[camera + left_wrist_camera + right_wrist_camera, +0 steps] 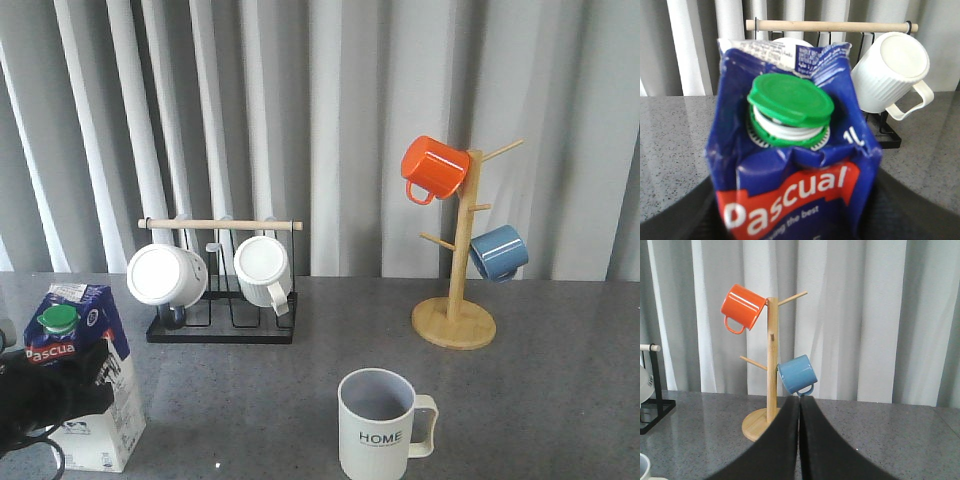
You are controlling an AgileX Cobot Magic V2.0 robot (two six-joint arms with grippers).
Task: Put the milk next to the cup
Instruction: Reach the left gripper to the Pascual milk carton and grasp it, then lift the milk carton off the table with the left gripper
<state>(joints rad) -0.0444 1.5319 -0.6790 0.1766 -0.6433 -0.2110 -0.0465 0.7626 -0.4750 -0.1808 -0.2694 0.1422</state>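
The milk (92, 400) is a blue-and-white carton with a green cap and red "Pascual" label, standing at the front left of the grey table. My left gripper (48, 388) is closing on the milk; in the left wrist view the carton (790, 165) fills the space between the dark fingers, and the gripper (795, 222) is closing at its sides. The cup (378, 425), a pale mug with "HOME" lettering, stands at the front centre, well right of the milk. Its rim shows in the right wrist view (643, 467). My right gripper (800, 407) is shut and empty.
A black wire rack (222, 328) with a wooden bar holds two white mugs (165, 274) behind the milk. A wooden mug tree (455, 318) at the back right carries an orange mug (433, 167) and a blue mug (497, 252). Grey curtains hang behind the table.
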